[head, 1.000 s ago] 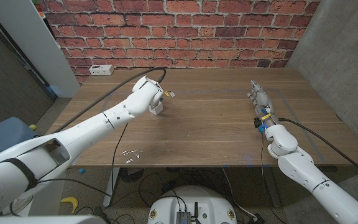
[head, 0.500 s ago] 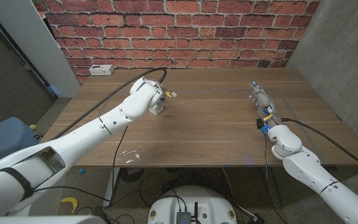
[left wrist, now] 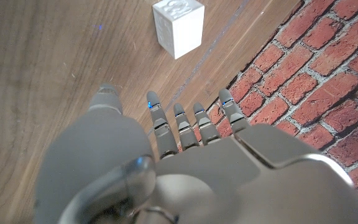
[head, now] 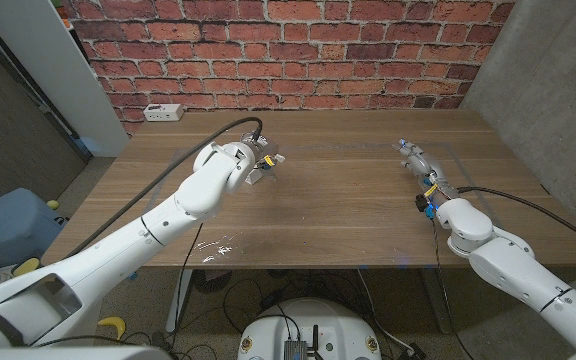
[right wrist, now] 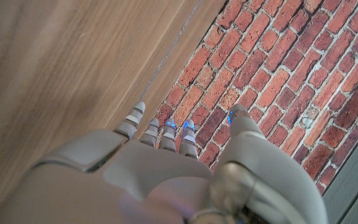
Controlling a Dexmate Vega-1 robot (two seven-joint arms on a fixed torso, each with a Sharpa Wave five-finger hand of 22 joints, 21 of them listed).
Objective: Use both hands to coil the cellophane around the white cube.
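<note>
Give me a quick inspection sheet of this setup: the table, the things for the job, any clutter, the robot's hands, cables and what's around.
Surface: wooden table, bare wood over most of it.
Job's things: white cube stands on the table ahead of the left hand; cellophane: clear, crinkled piece at the table's front left.
Clutter: white power strip at the far left corner.
Hands: left hand holds nothing, fingers apart, near the cube without touching it; right hand holds nothing, fingers stretched out over the right side of the table.
Cables: black cable along the left arm; more cables on the floor under the table.
Surroundings: brick wall behind, grey wall to the right.
</note>
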